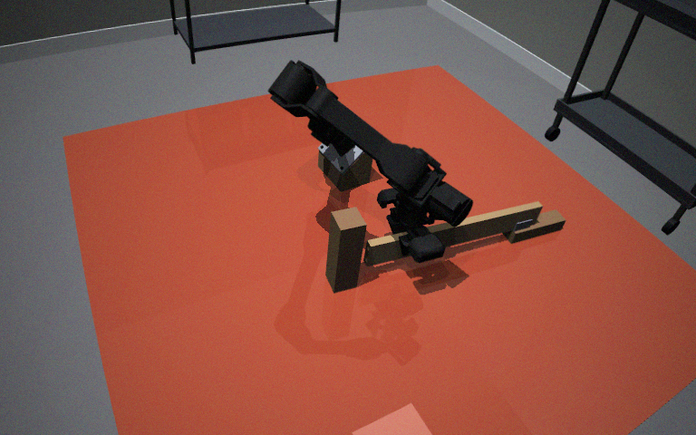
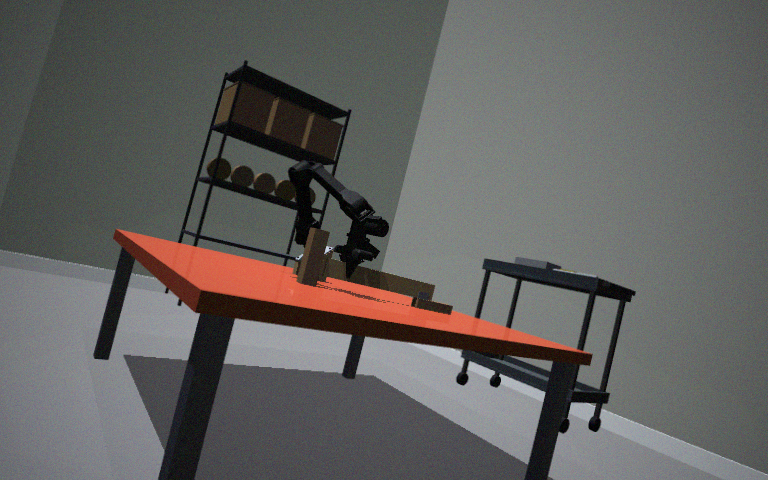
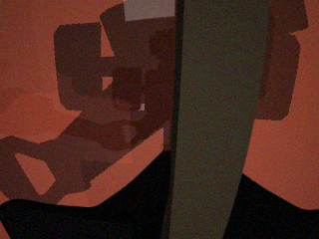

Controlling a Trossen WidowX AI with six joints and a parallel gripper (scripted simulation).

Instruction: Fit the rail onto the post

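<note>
Rail (image 1: 482,221), a long stiff wooden bar, lies across the red table (image 1: 153,215) with its far end in the bracket (image 1: 524,224) on the low block (image 1: 546,221) and its near end just beside the post (image 1: 346,246), seemingly touching it or all but. Your gripper (image 1: 418,241) is clamped across the rail a short way back from that near end, fingers narrowly parted and pressed on the wood. The pegs are not visible from any view, so you cannot tell how deep they sit in the holes.

Judge the rail as rigid and fairly light, but long: a hold this near one end gives good control of that end, while any twist of your wrist will swing the far end in the bracket. Smooth faces may slip under a sideways push, so keep the grip square across the narrow width, as the wrist view shows it.

Nearby, the arm's base (image 1: 346,171) stands behind the post, well apart from the rail. The shelf rack (image 2: 249,73) and the cart (image 2: 557,277) stand off the table, out of reach. Nothing lies between rail and post; the post itself is your only obstruction, and it could tip if shoved off-line.
</note>
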